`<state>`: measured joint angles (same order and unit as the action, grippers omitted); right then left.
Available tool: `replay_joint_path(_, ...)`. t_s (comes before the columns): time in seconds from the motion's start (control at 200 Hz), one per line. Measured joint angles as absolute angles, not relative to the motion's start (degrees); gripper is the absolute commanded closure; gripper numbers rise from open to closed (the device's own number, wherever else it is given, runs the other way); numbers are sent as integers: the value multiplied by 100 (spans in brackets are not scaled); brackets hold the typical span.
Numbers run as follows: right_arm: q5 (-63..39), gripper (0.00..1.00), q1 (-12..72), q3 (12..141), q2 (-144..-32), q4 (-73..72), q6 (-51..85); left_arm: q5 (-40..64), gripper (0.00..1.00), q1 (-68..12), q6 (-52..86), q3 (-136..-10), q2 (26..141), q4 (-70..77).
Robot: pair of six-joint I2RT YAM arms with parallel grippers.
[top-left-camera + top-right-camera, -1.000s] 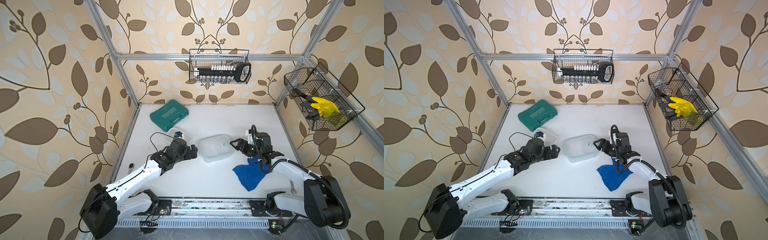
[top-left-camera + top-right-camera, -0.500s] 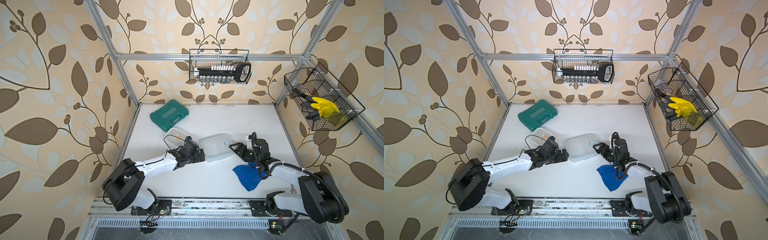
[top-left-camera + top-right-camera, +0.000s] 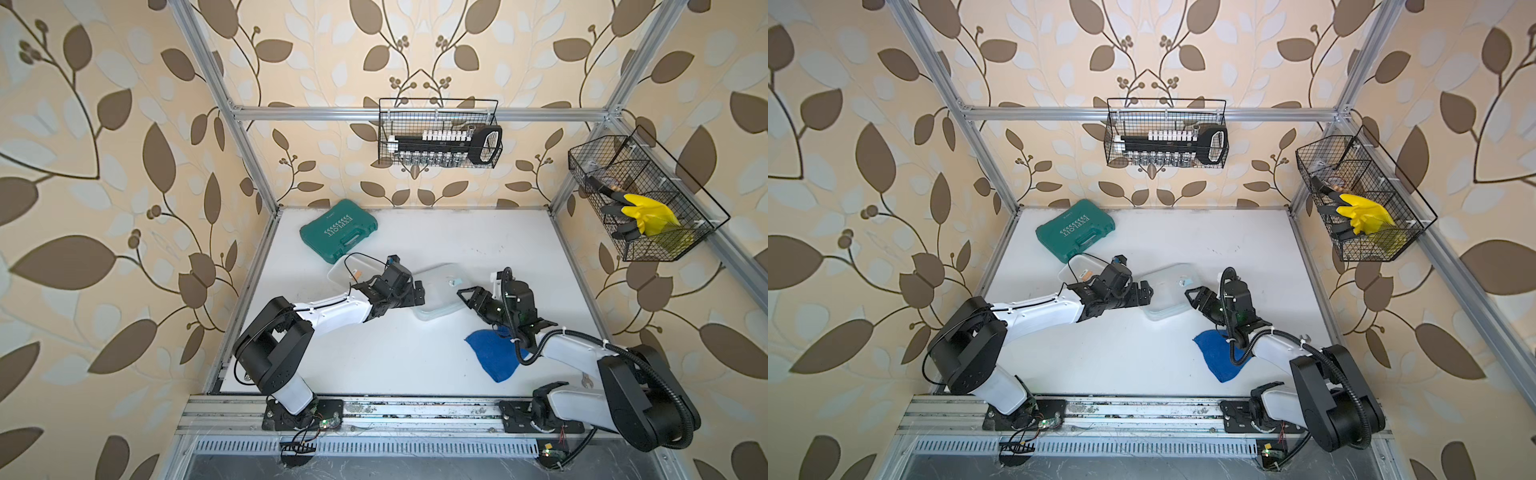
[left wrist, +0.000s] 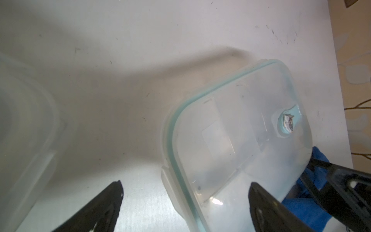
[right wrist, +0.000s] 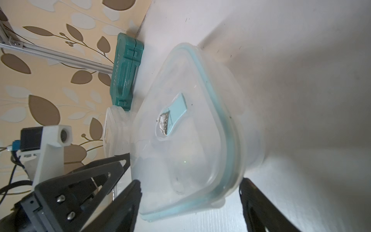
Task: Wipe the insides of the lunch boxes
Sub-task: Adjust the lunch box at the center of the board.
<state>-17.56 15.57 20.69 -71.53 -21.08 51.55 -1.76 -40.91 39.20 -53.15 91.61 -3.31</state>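
1. In the middle of the white table sits a clear lunch box, between the two grippers. Its lid, edged with a pale teal seal and carrying a small teal tab, is on.
2. The left gripper is at the box's left end, low over the table. Its fingers stand wide apart and hold nothing. In the left wrist view one finger is over bare table and the other overlaps the lid near a corner.
3. The right gripper is at the box's right end. In the right wrist view its fingers are spread with the near end of the box between them, each tip right by the lid's edge. I cannot tell whether they press on it.
4. A second lunch box, also clear, lies behind the left gripper. It is partly hidden by that gripper and sits just beside a green tool case toward the rear left of the table.
5. A blue cloth lies on the table toward the front right, partly under the right arm and near the lidded box.
6. On the rear wall hangs a wire basket holding a black rack of sockets. A second wire basket on the right wall holds a yellow glove.
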Motion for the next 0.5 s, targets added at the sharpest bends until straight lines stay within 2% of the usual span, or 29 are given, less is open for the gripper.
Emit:
replay_joint_path(0.195, -1612, 16, 1125, 2222, -6534, -1420, 4589, -172, 1, -4091, 3959, -5360, 9161, -331)
replay_joint_path(0.3, -1949, 17, 773, 2574, -6888, -1369, 4377, -169, 1, -4091, 3977, -5360, 9164, -318)
replay_joint_path(0.505, -2252, 16, 672, 2840, -7516, -1413, 4110, -150, 1, -4091, 3977, -5516, 9373, -318)
